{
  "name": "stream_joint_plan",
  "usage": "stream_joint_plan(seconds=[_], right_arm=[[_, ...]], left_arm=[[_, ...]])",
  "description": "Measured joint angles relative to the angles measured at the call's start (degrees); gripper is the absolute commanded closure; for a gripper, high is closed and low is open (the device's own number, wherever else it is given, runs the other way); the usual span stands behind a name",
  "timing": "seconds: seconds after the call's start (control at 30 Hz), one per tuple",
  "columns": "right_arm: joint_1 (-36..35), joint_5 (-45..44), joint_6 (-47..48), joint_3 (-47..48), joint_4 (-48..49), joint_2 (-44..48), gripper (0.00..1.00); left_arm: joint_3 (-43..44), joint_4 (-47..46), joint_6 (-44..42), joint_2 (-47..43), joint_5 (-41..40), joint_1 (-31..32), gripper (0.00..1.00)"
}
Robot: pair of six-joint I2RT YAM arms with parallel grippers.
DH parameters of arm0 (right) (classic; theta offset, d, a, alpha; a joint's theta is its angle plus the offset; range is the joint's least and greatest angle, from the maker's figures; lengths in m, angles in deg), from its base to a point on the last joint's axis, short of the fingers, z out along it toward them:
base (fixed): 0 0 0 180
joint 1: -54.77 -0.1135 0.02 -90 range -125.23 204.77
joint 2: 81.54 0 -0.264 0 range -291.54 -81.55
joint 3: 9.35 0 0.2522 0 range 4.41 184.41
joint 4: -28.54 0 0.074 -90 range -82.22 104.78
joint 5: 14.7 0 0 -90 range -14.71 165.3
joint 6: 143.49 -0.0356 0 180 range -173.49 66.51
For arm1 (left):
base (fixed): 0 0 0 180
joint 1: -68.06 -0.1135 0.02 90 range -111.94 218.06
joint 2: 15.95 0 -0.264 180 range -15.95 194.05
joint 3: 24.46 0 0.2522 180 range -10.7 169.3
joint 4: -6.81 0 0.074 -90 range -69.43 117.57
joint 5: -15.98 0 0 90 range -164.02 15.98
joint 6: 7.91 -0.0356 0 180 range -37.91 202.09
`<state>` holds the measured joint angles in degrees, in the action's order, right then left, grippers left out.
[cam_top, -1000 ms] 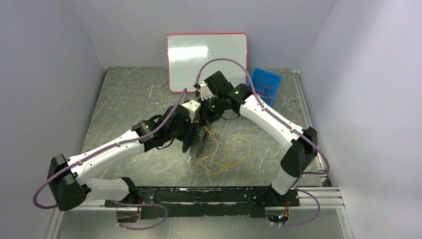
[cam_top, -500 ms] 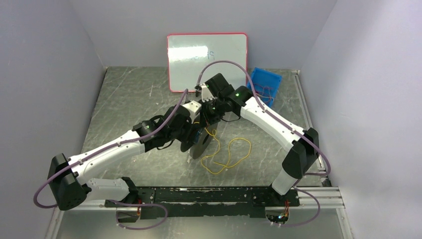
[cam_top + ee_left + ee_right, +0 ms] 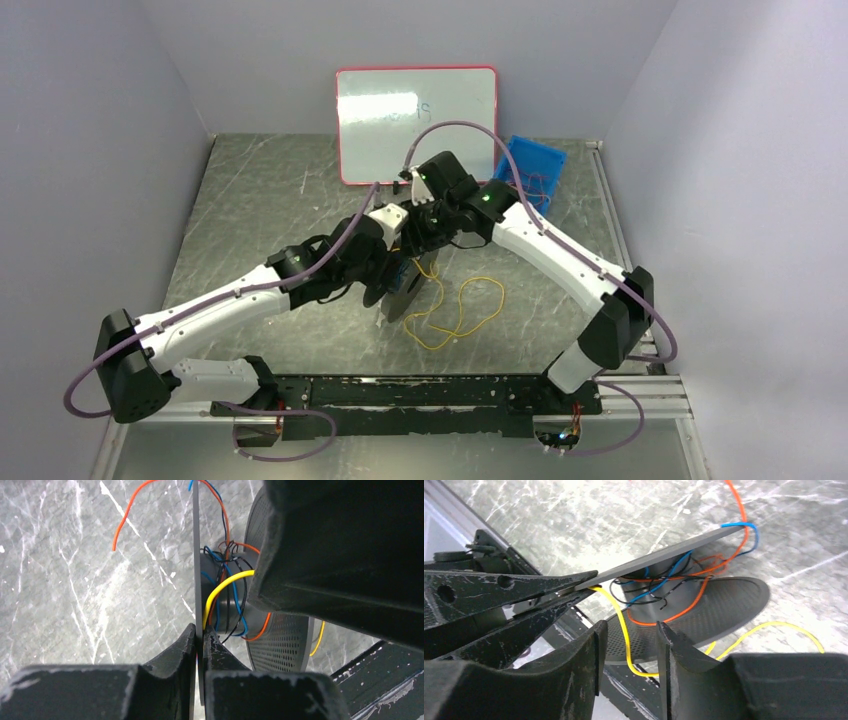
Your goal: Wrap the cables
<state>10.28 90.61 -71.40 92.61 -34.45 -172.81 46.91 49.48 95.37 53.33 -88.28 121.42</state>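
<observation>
A grey spool (image 3: 400,287) with two disc flanges hangs tilted above the table's middle. My left gripper (image 3: 199,632) is shut on the thin edge of one flange (image 3: 196,555). Black, blue and orange cables (image 3: 227,555) are wound on the hub. A yellow cable (image 3: 621,625) runs from my left gripper's fingertips down through my right gripper (image 3: 629,630), whose jaws stand open on either side of it. The rest of the yellow cable (image 3: 465,310) lies in loose loops on the table. An orange tail (image 3: 127,512) hangs free.
A red-framed whiteboard (image 3: 415,120) leans on the back wall. A blue bin (image 3: 530,170) holding wires sits at the back right. The black base rail (image 3: 420,395) runs along the near edge. Both arms meet over the table's middle.
My right gripper has gone from shut to open round the yellow cable, and its arm has shifted a little to the right. My left gripper has finished shutting on the flange.
</observation>
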Motion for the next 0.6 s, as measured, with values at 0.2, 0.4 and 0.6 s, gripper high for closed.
stream_joint_plan(seconds=[0.2,0.4,0.6], right_arm=[[0.15,-6.8,0.0,-3.63,1.38,6.45,0.46],[0.31,-11.91,-0.33,-10.16,7.87,18.71,0.43],[0.48,-15.91,-1.42,-19.85,14.1,25.31,0.4]], left_arm=[[0.28,0.22,0.57,0.17,-1.4,0.44,0.93],[0.55,0.57,1.6,0.44,-2.8,0.37,0.93],[0.83,1.11,2.62,0.66,-4.04,0.37,0.93]])
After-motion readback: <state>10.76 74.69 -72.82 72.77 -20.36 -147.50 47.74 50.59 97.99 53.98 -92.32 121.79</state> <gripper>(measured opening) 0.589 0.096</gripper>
